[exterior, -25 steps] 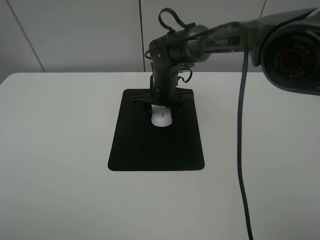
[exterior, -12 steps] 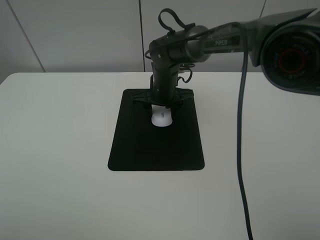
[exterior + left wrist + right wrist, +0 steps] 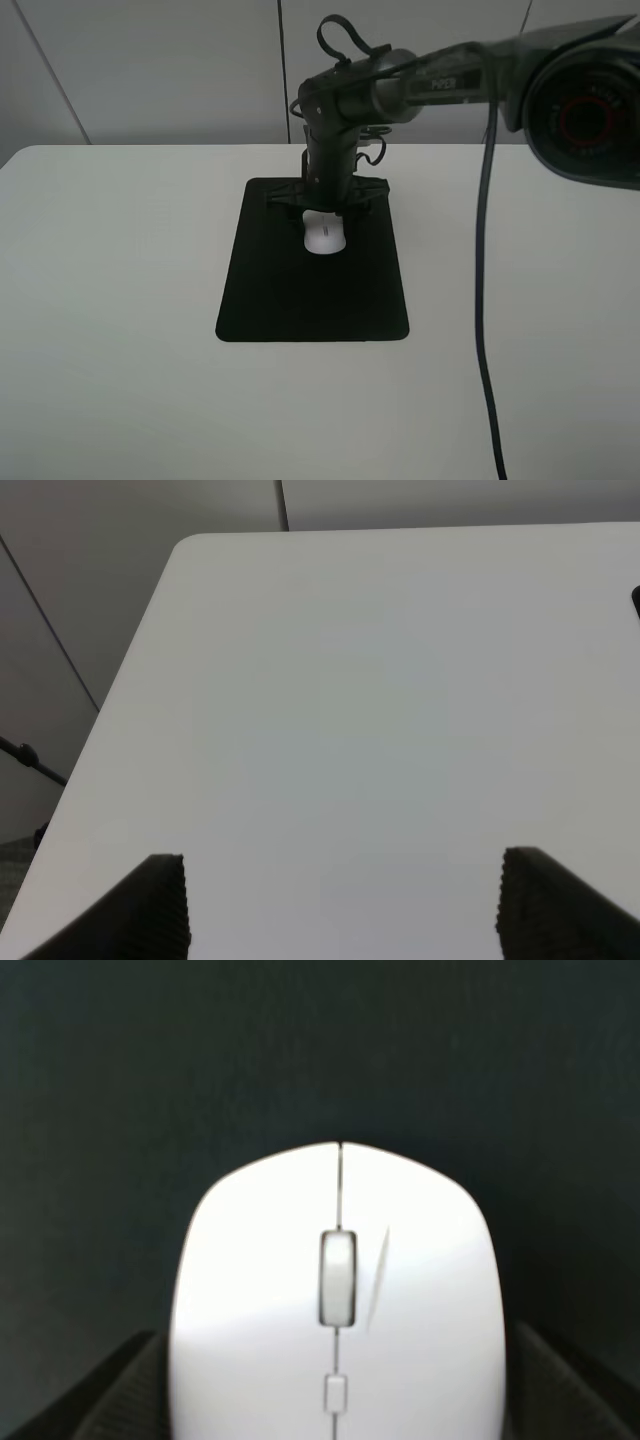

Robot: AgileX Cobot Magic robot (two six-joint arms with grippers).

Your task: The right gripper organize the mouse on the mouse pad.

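The table (image 3: 120,300) fills the lower frame. Above centre, the mouse (image 3: 323,236) already lies on the upper half of the mouse pad (image 3: 312,290), so little seems left but letting go. Its long axis runs near to far, wheel end toward us. The right gripper (image 3: 325,212) straddles it, fingers (image 3: 90,1395) beside its flanks; real grip, I cannot tell.

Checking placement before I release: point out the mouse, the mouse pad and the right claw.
mouse (image 3: 323,238), exterior high view, its white top.
mouse pad (image 3: 310,295), exterior high view, bare near half.
right claw (image 3: 325,207), exterior high view, between its fingertips.
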